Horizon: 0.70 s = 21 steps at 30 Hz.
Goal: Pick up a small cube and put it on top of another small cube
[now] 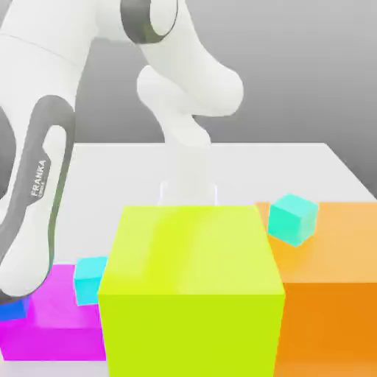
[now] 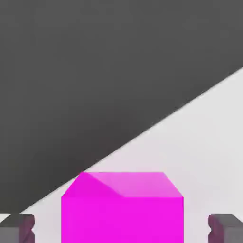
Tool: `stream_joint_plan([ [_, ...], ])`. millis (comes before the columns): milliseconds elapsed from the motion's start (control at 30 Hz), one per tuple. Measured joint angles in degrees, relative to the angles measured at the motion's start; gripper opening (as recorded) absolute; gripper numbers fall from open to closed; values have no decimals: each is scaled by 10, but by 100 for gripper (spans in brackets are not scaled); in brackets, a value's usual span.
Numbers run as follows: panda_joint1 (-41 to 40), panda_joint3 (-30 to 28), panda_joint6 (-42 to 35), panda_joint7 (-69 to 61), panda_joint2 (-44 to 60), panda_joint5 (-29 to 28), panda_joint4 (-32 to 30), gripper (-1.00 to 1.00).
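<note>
- Nearest in the exterior view stands the large glossy yellow-green block (image 1: 191,294). It screens no part of the claw from that side.
- At the exterior view's lower left, the small plain bright-blue cube (image 1: 10,310) sits low against the flat magenta block (image 1: 44,324). The arm's grey-and-white link partly covers it.
- I see no long axis on this cube, so either pair of faces should suit a pinch.
- The gripper (image 1: 189,191) hangs out of the exterior view, past its left edge.
- Its dark fingertips (image 2: 16,228) stand spread, with a magenta cuboid (image 2: 122,209) between them and clear gaps either side.
- My judgement: the blue cube lies towards the exterior view's left, on the same side as the claw, but the claw is not over it.
</note>
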Motion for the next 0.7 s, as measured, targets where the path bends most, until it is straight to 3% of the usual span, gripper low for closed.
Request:
stream_joint_plan([
  [133,0,0,-1,-1,-1,1,0,-100],
  [267,14,-16,-49,14,-71,-11,-23,-100],
  [500,72,-39,-74,158,-217,-9,-142,-100],
  [700,111,-44,-87,321,-345,-50,-250,-100],
])
